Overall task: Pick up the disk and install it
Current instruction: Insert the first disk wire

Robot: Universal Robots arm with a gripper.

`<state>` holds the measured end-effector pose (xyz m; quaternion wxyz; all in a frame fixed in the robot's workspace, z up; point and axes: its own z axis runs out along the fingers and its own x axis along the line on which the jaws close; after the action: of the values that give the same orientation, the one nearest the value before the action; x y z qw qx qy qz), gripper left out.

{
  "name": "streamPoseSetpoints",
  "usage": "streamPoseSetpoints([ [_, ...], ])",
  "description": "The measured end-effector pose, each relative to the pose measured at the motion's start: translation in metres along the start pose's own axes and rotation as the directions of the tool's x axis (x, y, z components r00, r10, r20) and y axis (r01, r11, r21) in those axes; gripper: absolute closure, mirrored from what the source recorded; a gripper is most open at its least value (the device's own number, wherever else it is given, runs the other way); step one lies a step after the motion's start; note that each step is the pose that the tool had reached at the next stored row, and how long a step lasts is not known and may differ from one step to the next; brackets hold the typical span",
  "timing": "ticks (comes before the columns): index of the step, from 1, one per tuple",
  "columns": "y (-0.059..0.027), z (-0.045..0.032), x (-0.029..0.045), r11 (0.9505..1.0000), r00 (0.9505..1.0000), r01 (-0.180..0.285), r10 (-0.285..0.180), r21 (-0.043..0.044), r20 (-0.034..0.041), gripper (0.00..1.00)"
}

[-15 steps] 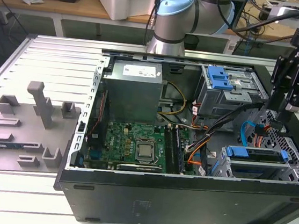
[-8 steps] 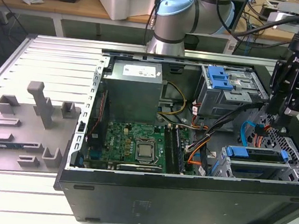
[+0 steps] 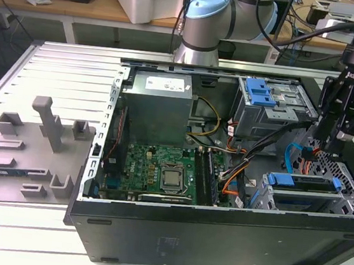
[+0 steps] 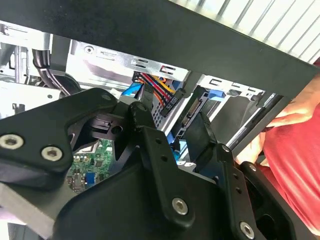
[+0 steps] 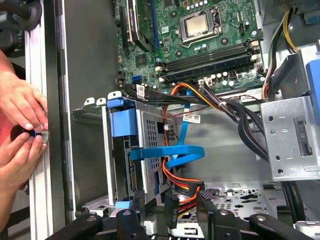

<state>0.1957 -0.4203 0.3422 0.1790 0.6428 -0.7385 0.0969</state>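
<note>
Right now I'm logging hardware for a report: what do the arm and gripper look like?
The arm is silver-grey round tubing with a light blue cap on its joint. A black cable runs to the wrist. The gripper is black, with small white lettering on its body. Its fingers are flat jointed links held by silver screws.

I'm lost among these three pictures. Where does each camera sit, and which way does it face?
Exterior view: off the arm, looking down into the open case; shows the arm and claw.
First wrist view: on the arm, looking past the claw at the motherboard; a person's hands show.
Second wrist view: on the arm, looking along the claw at cables; a hand shows.
Shared: both wrist views show claw, cables, a person.
</note>
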Motion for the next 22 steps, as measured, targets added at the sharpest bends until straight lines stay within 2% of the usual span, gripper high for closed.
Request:
streamPoseSetpoints([
  [5,-0.0040,0.0003,-0.0018,1.0000,1.0000,0.001,-0.001,-0.0025,-0.0018,0.47],
  [19,-0.0054,0.0028,-0.0035,1.0000,1.0000,0.000,0.000,-0.0050,-0.0036,0.47],
  [20,-0.0054,0.0030,-0.0036,1.0000,1.0000,-0.001,0.001,-0.0052,-0.0036,0.48],
  [22,-0.0054,0.0032,-0.0037,1.0000,1.0000,-0.001,0.001,-0.0054,-0.0038,0.62],
])
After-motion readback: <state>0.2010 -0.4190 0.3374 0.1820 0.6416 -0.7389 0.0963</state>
